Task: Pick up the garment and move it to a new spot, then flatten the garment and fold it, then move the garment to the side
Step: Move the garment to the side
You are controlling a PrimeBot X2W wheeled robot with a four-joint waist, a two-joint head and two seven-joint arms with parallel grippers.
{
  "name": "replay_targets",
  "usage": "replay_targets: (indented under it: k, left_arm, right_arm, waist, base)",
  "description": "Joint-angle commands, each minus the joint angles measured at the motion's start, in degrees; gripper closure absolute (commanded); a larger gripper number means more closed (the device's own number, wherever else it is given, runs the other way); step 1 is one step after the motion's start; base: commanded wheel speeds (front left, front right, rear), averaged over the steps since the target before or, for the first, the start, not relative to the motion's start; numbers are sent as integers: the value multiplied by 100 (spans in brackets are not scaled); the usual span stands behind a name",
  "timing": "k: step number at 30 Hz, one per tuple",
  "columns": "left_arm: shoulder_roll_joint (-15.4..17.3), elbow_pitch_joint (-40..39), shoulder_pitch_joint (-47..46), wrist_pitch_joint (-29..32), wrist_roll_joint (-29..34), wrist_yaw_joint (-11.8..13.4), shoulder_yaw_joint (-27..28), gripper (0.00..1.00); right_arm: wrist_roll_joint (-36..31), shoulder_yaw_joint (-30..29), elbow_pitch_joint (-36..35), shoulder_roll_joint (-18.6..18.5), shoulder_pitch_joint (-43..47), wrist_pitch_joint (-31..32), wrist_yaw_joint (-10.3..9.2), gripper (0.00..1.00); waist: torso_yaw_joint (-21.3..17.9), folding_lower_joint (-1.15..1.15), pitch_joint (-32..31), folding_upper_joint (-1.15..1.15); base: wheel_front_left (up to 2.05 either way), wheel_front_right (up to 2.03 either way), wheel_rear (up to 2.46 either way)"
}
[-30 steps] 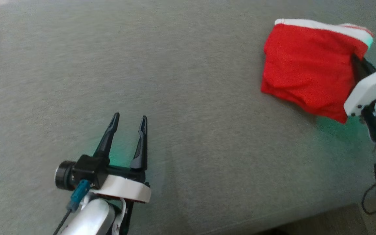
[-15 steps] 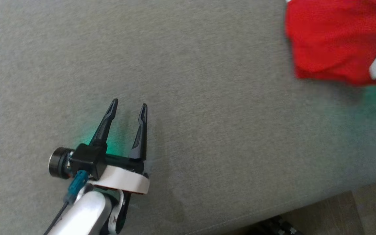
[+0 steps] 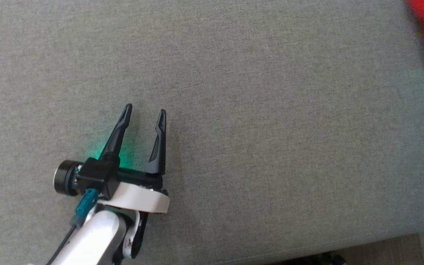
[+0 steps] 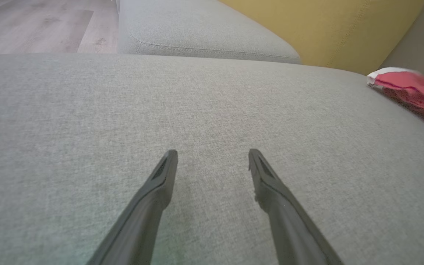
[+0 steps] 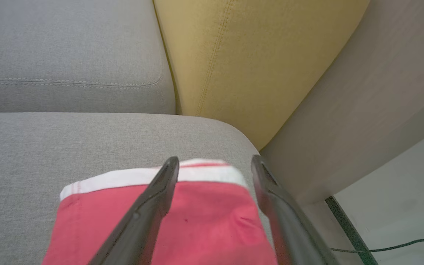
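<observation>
Though well apart from left gripper (image 3: 145, 108), garment (image 5: 204, 221) beneath right gripper (image 5: 215, 158).

- A wide grey seat cushion (image 3: 263, 129) lies bare across the middle, giving open passage.
- A folded red garment (image 5: 204, 221) occupies its far right corner.
- A yellow cushion (image 5: 248, 62) and a beige panel (image 5: 366, 95) wall that corner.

The garment (image 5: 204, 221) lies on the seat cushion (image 3: 271, 147) at its right end, before the back cushion (image 5: 252, 66) behind it, the right hand (image 5: 215, 159) over that end, the left hand (image 3: 144, 109) over its front part, well left.
</observation>
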Motion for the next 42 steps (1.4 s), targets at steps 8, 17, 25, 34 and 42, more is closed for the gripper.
replay_targets:
  k: [8, 17, 25, 34, 42]
  left_arm:
    - [23, -95, -125, -131, -4, 34, 180, 0]
    - [-42, 172, -70, -428, -257, 21, 429, 0]
    - [1, 653, 522, -707, -723, 102, 950, 0]
    - [-7, 1025, 1431, -838, -1077, -18, 1270, 0]
    - [-37, 1212, 1830, -856, -1073, -96, 1163, 0]
  right_arm:
    - [-127, 366, 64, 275, -268, -619, -4, 0]
    - [134, 940, -102, 626, -2, -1040, -4, 0]
    - [313, 1316, -414, 1322, 1133, -1424, -4, 0]
    - [259, 1418, -1069, 1842, 2771, -1554, -4, 0]
    - [171, 1204, -2094, 2047, 4357, -1702, -4, 0]
  waist:
    - [-47, -1, -232, 0]
    - [105, -1, -959, 0]
    - [306, -1, -2112, 0]
    - [461, -1, -2855, 0]
    - [662, -1, -3210, 0]
  base:
    - [0, 0, 0]
    - [0, 0, 0]
    - [0, 0, 0]
    - [0, 0, 0]
    - [0, 0, 0]
